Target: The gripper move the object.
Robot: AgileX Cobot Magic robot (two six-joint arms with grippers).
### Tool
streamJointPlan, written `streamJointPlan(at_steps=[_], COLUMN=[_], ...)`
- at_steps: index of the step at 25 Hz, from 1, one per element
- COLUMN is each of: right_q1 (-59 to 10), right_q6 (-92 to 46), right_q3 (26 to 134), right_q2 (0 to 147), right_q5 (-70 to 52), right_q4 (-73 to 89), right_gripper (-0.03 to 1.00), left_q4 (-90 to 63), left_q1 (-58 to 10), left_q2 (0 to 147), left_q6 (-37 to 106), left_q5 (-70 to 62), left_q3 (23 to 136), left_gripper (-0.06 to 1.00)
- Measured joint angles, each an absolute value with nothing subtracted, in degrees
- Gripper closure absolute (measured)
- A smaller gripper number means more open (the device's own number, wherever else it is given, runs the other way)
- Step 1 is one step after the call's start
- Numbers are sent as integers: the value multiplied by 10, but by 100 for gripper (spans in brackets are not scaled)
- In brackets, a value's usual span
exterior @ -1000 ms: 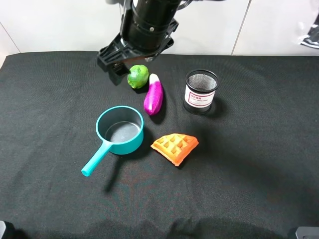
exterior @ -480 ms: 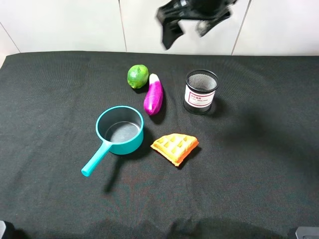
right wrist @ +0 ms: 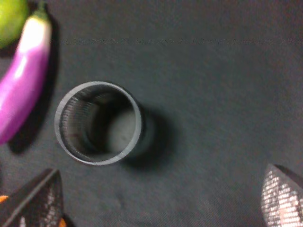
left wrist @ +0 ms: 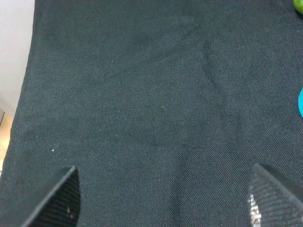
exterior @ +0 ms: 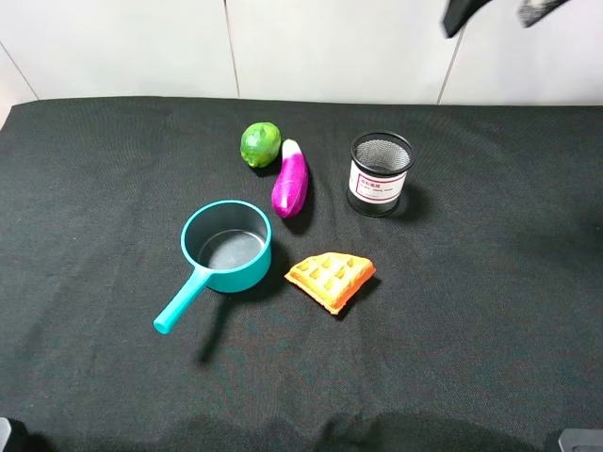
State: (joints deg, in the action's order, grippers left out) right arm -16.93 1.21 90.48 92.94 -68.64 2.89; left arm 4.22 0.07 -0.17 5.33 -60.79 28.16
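The teal saucepan [exterior: 226, 247] stands upright on the black cloth, left of centre, its grey inside empty and its handle pointing to the front left. A teal sliver of it shows at the edge of the left wrist view [left wrist: 301, 101]. My right gripper [exterior: 497, 9] is open and empty, high at the back right, far from the pan. In the right wrist view it [right wrist: 161, 201] hangs over the black mesh cup [right wrist: 98, 123]. My left gripper [left wrist: 163, 198] is open and empty over bare cloth; it does not show in the exterior view.
A green lime [exterior: 261, 144] and a purple eggplant [exterior: 290, 179] lie behind the pan. The mesh cup with a white label [exterior: 381, 173] stands to their right. An orange waffle piece [exterior: 330, 278] lies right of the pan. A white wall [exterior: 141, 47] lies behind the table.
My right gripper has risen from beside the lime and swung up and right to the top right corner. The pan and the other things have not moved.
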Motion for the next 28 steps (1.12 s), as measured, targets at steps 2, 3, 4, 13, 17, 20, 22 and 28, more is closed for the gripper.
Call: streamJointPlan(at_steps=[2, 3, 4, 13, 17, 20, 22, 28], right_q1=[-146, -135, -125, -40, 9, 41, 56, 65], right_q6=[12, 12, 11, 0, 0, -3, -8, -13], right_q3=[905, 905, 905, 857, 775, 706, 669, 560], right_q2=[917, 910, 902, 801, 732, 669, 620, 481], right_q5=[-695, -696, -697, -697, -691, -672, -660, -645], right_q4=[28, 25, 24, 14, 17, 27, 29, 29], right_gripper=[34, 34, 34, 34, 34, 34, 34, 34], left_q4=[42, 42, 42, 42, 42, 42, 42, 42], left_q1=[1, 1, 1, 1, 1, 1, 1, 1], left_q2=[-2, -2, -2, -2, -2, -2, -2, -2], left_q6=[53, 53, 53, 53, 53, 53, 53, 53], left_q5=[-608, -608, -608, -608, -608, -608, -608, -608], left_q3=[282, 282, 282, 282, 282, 282, 282, 282], left_gripper=[18, 18, 18, 18, 18, 18, 18, 18])
